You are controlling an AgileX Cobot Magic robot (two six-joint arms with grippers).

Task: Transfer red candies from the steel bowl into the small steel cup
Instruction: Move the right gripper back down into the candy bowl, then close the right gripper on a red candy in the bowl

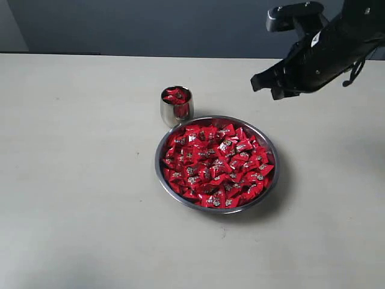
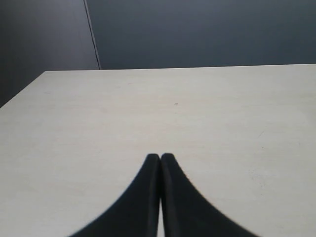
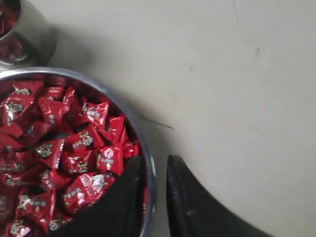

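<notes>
The steel bowl sits mid-table, heaped with red candies. Just behind its left rim stands the small steel cup, with a few red candies inside. My right gripper hangs in the air above and to the right of the bowl. In the right wrist view this gripper is open by a narrow gap and holds nothing. Far below it lie the bowl's rim, the candies and the cup. My left gripper is shut over bare table and does not show in the exterior view.
The pale table stretches wide around the bowl and cup. A dark wall runs behind its far edge. In the left wrist view the table's far edge and left corner are visible.
</notes>
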